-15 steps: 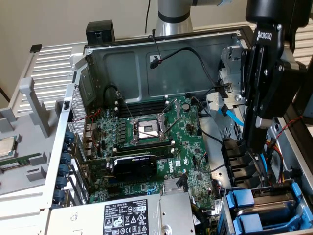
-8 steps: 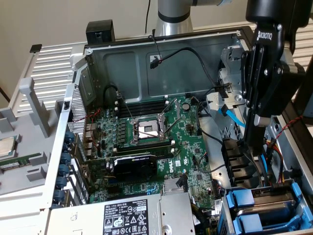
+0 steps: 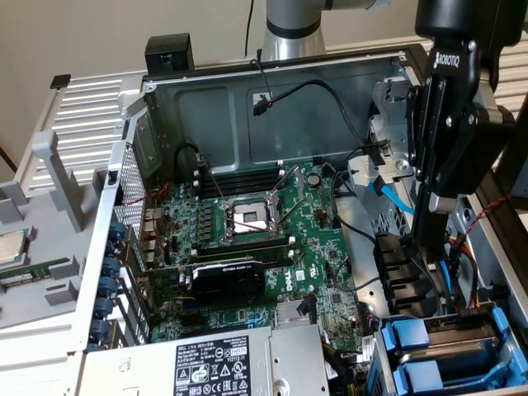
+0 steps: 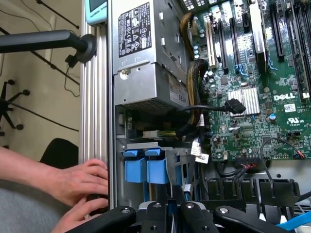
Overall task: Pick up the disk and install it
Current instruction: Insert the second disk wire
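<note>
In the exterior view my gripper (image 3: 422,247) hangs over the open computer case's right side, pointing down beside black cable holders (image 3: 400,268). In both views its fingers stand close together, shut, and I make out nothing between them. Two blue carrier frames sit side by side in the drive bay (image 3: 495,318) at the case's near right corner. One is the upper frame (image 3: 412,334) and one the lower frame (image 3: 421,375), with grey metal between them. Which one carries the disk I cannot tell. In the wrist view the gripper (image 4: 171,212) is a little way from the same blue frames (image 4: 146,167).
The grey power-supply box (image 3: 223,363) (image 4: 138,48) borders the bay. The motherboard (image 3: 247,239) with its processor socket (image 3: 247,219) fills the case floor. Blue cables (image 3: 394,196) and black cables run near the gripper. A person's hands (image 4: 82,182) rest at the edge of the metal table, beside the case.
</note>
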Robot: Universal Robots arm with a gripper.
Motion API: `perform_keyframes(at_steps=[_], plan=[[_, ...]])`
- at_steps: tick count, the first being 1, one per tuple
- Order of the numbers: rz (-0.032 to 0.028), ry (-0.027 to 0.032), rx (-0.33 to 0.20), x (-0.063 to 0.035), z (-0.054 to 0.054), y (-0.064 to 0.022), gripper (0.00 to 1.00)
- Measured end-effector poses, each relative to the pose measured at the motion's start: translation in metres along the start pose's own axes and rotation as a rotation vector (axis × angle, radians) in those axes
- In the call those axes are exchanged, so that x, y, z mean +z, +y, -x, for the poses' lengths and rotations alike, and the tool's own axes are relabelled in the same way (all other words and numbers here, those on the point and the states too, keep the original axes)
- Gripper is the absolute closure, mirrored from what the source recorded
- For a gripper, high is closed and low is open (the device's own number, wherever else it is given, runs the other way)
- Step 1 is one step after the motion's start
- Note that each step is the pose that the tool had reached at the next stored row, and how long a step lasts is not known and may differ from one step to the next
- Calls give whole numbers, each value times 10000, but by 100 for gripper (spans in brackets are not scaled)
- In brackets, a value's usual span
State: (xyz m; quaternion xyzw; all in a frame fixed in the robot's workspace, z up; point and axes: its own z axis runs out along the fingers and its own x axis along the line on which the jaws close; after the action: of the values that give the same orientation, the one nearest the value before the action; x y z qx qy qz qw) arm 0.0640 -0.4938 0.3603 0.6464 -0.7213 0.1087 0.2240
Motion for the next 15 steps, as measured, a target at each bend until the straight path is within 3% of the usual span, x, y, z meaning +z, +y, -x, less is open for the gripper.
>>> perform_keyframes(at_steps=[9,15], plan=[[0,2,1,-3,-2,1,84],[-46,-30,21,-115,-69,17,84]])
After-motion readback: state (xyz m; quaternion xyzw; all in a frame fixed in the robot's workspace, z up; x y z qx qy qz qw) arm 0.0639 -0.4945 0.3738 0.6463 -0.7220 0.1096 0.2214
